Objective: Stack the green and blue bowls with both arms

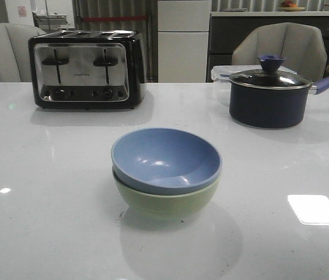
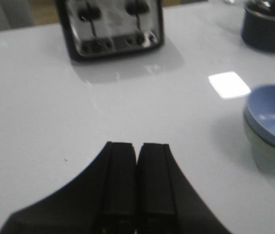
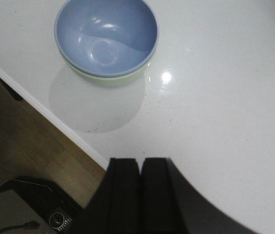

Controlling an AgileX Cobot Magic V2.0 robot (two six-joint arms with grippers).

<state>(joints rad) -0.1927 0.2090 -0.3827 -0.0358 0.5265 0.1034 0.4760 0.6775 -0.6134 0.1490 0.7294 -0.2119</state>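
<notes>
The dusty blue bowl [image 1: 165, 158] sits nested inside the pale green bowl [image 1: 167, 201] at the middle of the white table. The stack also shows in the left wrist view, blue bowl [image 2: 272, 116] over green bowl [image 2: 269, 156], and in the right wrist view, blue bowl [image 3: 106, 35] with the green rim [image 3: 112, 79] under it. My left gripper [image 2: 137, 146] is shut and empty, well away from the stack. My right gripper [image 3: 140, 161] is shut and empty, back near the table's front edge. Neither arm shows in the front view.
A black and chrome toaster [image 1: 86, 69] stands at the back left. A dark lidded saucepan [image 1: 269, 96] with a purple handle stands at the back right, a clear box behind it. The table's front edge [image 3: 45, 114] and the floor show in the right wrist view.
</notes>
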